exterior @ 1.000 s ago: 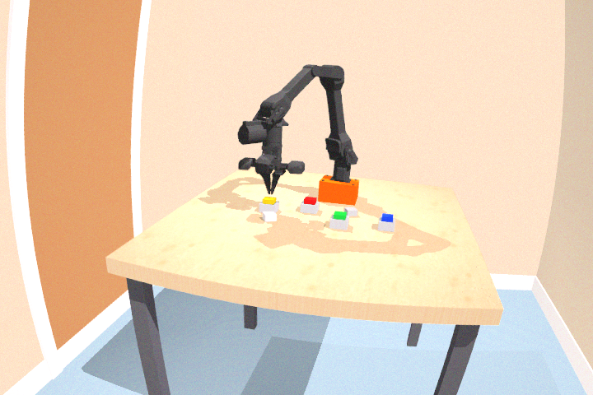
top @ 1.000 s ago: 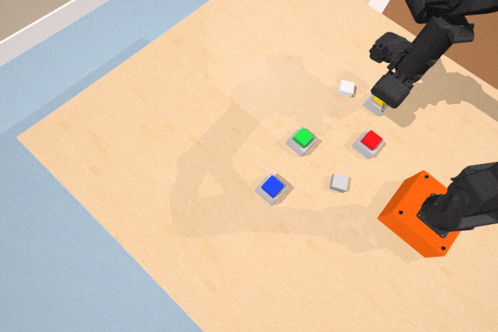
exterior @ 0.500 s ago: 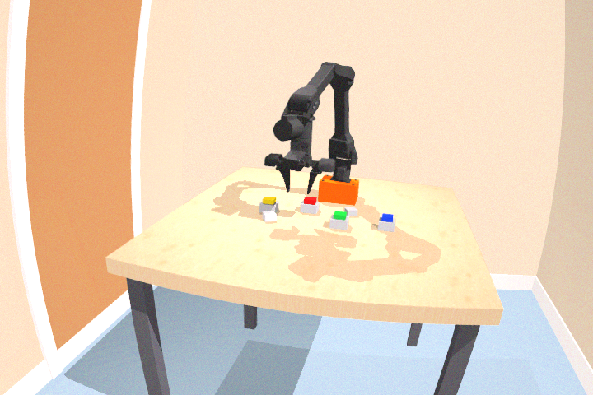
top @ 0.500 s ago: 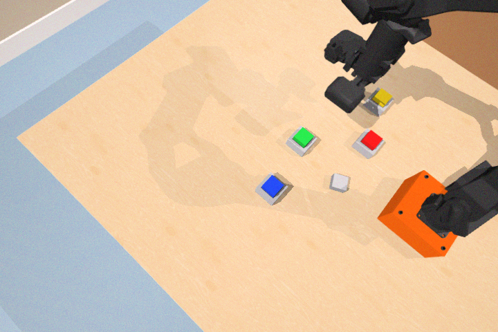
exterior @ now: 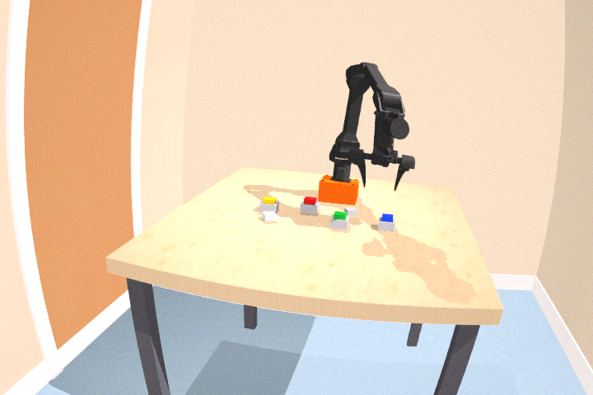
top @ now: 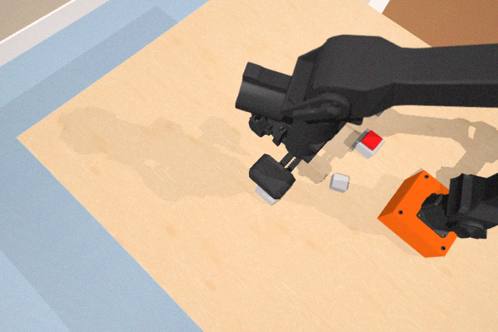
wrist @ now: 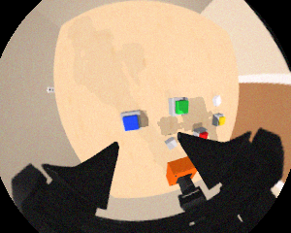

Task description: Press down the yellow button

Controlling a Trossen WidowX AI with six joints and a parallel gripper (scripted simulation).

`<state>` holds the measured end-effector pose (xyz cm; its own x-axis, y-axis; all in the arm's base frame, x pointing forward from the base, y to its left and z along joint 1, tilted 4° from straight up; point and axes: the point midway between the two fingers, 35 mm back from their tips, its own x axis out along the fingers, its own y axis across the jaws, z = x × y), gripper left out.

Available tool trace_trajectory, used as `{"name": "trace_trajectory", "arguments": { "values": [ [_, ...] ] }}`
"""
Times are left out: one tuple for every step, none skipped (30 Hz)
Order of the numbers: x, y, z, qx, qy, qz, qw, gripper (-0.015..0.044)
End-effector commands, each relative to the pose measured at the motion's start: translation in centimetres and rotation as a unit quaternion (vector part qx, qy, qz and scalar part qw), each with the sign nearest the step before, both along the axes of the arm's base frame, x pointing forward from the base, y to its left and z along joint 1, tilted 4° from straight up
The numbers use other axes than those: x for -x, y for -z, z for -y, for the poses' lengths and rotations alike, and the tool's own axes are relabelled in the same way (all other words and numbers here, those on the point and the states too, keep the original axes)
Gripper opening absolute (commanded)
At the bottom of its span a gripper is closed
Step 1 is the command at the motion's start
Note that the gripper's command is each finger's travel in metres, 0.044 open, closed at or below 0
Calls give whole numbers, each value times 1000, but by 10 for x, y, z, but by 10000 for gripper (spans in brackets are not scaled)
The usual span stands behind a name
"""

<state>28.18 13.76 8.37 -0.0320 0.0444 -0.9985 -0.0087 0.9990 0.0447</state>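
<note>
The yellow button (exterior: 269,200) (wrist: 221,119) stands in its pale housing at the left of the group in the exterior view, its cap raised above the housing. In the top view it is hidden behind the arm. My gripper (exterior: 380,188) (wrist: 148,140) is open, with nothing between its widely spread fingers. It hangs high above the table (exterior: 278,260), towards the blue button's side and far from the yellow button. In the top view its fingertips are hidden.
The red button (top: 371,140) (exterior: 310,200) (wrist: 202,135), green button (exterior: 339,216) (wrist: 181,107) and blue button (exterior: 387,217) (wrist: 131,122) stand on the table. A grey block (top: 339,182) (exterior: 350,211) (wrist: 171,143) and a white block (exterior: 269,216) (wrist: 216,100) lie among them. The orange base (top: 410,211) (exterior: 338,191) is behind.
</note>
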Motion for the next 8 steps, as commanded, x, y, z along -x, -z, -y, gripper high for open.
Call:
{"name": "trace_trajectory", "arguments": {
  "values": [
    [30, -18, -53, -9, 1, 3, 1000, 400],
    [34, -19, -59, -9, 1, 3, 1000, 400],
    [36, -20, -61, -10, 1, 2, 1000, 400],
    [36, -20, -61, -10, 1, 2, 1000, 400],
    [36, -20, -61, -10, 1, 2, 1000, 400],
    [36, -20, -61, -10, 1, 2, 1000, 400],
    [36, -20, -61, -10, 1, 2, 1000, 400],
    [36, -20, -61, -10, 1, 2, 1000, 400]
  ]
}}
